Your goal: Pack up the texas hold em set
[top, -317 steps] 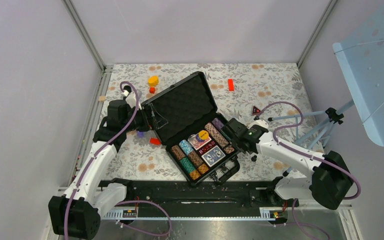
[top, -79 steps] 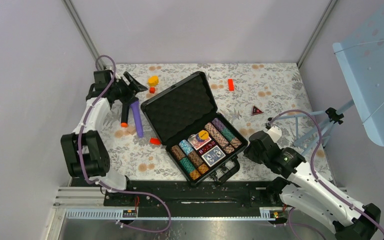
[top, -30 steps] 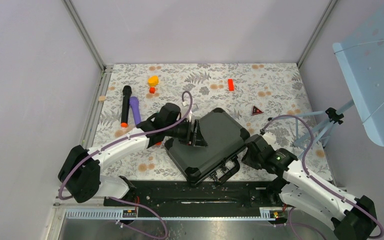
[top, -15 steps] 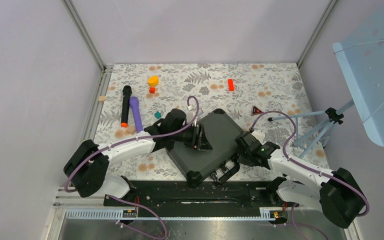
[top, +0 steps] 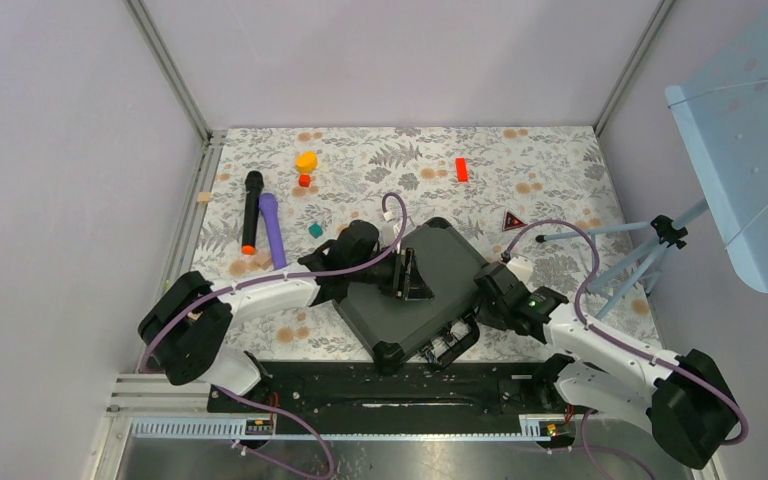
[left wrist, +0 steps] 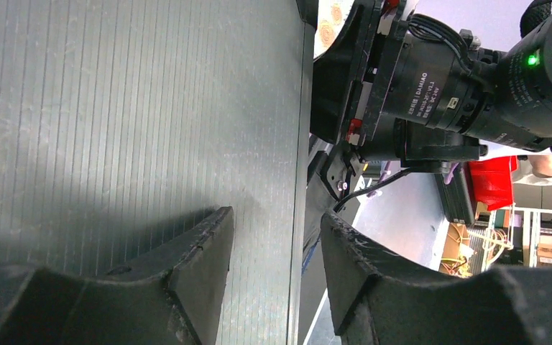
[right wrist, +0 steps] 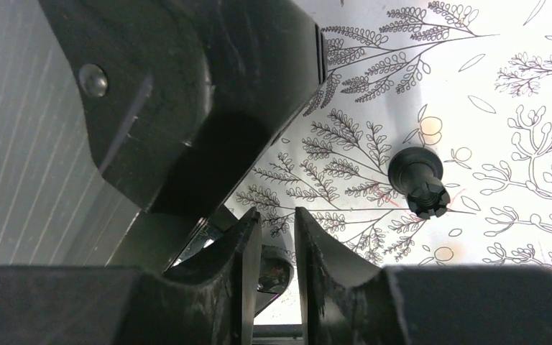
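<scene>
The left arm (top: 260,290) reaches low from the left over the floral bench (top: 560,170) and across the black case (top: 390,320). The left jaws stand parted above the ribbed lid near its edge, grasping nothing. The right arm (top: 600,335) bends in to the case's right near side. The right jaws are narrow, and I cannot tell whether they pinch anything. The case lies shut at the bench's near middle, its contents hidden.

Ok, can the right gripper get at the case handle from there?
Probably yes: the right gripper sits at the right side of the closed case, the handle lies close beside it with nothing between, and the left gripper is over the lid.
</scene>
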Robot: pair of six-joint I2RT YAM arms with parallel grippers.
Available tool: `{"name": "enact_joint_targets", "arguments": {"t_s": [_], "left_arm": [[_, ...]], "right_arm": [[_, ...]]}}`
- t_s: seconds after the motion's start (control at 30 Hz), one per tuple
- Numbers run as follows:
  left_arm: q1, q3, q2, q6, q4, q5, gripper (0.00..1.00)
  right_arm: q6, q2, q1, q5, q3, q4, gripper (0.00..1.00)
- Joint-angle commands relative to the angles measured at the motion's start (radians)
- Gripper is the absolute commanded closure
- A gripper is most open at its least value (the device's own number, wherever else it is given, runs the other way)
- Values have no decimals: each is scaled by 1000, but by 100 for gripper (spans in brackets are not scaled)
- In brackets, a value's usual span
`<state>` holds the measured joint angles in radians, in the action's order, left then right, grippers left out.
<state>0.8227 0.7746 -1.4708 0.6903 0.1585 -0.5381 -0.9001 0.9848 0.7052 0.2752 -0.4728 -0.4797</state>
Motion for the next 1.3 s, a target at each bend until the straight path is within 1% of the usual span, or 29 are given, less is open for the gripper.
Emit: {"name": "enact_joint_targets", "arguments": {"t_s": [0.0, 0.07, 0.17, 0.33, 0.47, 0.63, 0.77, 0.93, 1.07, 1.27], "left_arm": [[11, -60, -64, -41, -221, 118, 50], [11, -54, -52, -41, -236, 126, 50], [11, -22, 8, -58, -284, 163, 50], [9, 96, 98, -110, -406, 212, 48], [9, 148, 103, -128, -437, 203, 47], [9, 127, 75, -121, -410, 173, 48], [9, 97, 74, -109, -384, 160, 48], [10, 90, 86, -116, -396, 170, 48], [9, 81, 93, -117, -400, 178, 48], [8, 68, 101, -120, -405, 191, 48]], "right_arm": [[10, 30, 7, 28, -12, 99, 69], [19, 66, 7, 28, -32, 102, 69], [30, 86, 7, 7, -73, 71, 69], [17, 27, 7, 13, -67, 47, 69], [6, -24, 7, 8, -52, 24, 69], [-2, -27, 7, 32, -42, 9, 68], [11, 27, 7, 50, -33, 48, 68], [42, 163, 8, 44, -60, 120, 69], [86, 212, 6, 34, -60, 248, 70], [184, 286, 7, 16, -152, 305, 70]]}}
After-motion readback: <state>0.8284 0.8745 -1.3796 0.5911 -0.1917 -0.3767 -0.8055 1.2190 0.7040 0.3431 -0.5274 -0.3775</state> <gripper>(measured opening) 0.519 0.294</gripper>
